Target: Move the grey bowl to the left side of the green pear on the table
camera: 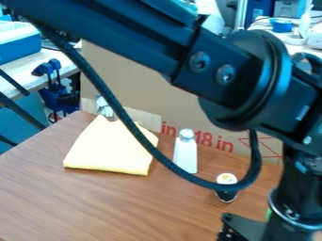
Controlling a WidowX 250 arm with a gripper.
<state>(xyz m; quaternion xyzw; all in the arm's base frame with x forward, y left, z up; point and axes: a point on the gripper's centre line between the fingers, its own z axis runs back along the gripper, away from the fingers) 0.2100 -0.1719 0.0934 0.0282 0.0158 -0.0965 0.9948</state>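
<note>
A brown wood-grained table [125,202] spread across the lower part of the frame, with a cardboard panel [138,80] bearing red print along its far side. Past it, a blue box [19,47] lay on a pale bench at the upper left, dark blue clamps [53,80] stood just below, and a light counter at the upper right held a blue tub [281,25]. The black arm [144,37] crossed from the upper left to the right, its cable looping in front of the table. At the lower right hung the gripper [283,230], but whether it was open or closed could not be told. Up and left of it, a small dark container [226,195] stood with its pale top upward, its long axis near vertical. Farther left, a white bottle [185,157] stood upright, capped end up; left of that, a yellow cloth [104,150] lay with its narrow end toward the top and its broad edge nearer the camera. A green bit [269,214] showed beside the gripper.
</note>
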